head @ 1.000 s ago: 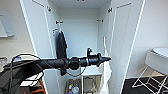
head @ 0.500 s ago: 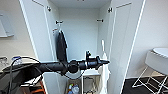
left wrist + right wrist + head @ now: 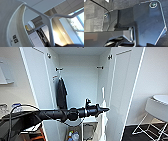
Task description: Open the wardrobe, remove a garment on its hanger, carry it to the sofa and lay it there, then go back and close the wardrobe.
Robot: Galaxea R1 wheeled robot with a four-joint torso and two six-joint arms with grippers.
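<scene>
1. The hanger is a slim white one. In the left wrist view its two arms spread from a central junction, and its stem runs straight down into the dark body of the left gripper, which is clamped on that stem.
2. The garment, a white T-shirt, sits on the hanger. Its round neckline curves around one hanger arm, and a small dark label shows inside the collar.
3. In the head view the left arm comes in from the left and reaches level across the front of the wardrobe. The gripper tip stands at the opening, towards the right side and just beside the inner edge of the right door.
4. A narrow white vertical strip shows at the gripper tip. Whether it is the garment seen edge-on cannot be told.
5. Both wardrobe doors stand wide open, exposing a white interior. Black pegs are fixed high on the inner walls to left and right.
6. A black T-shirt hangs inside at the left, well apart from the gripper.
7. Bottles stand low in the wardrobe, beneath the arm.
8. Right gripper: the right wrist view shows the robot's own dark plate over a dark floor. Whether this gripper is wide or narrow cannot be told.
9. A white chair with wire legs stands to the right of the wardrobe, on the dark floor.
</scene>
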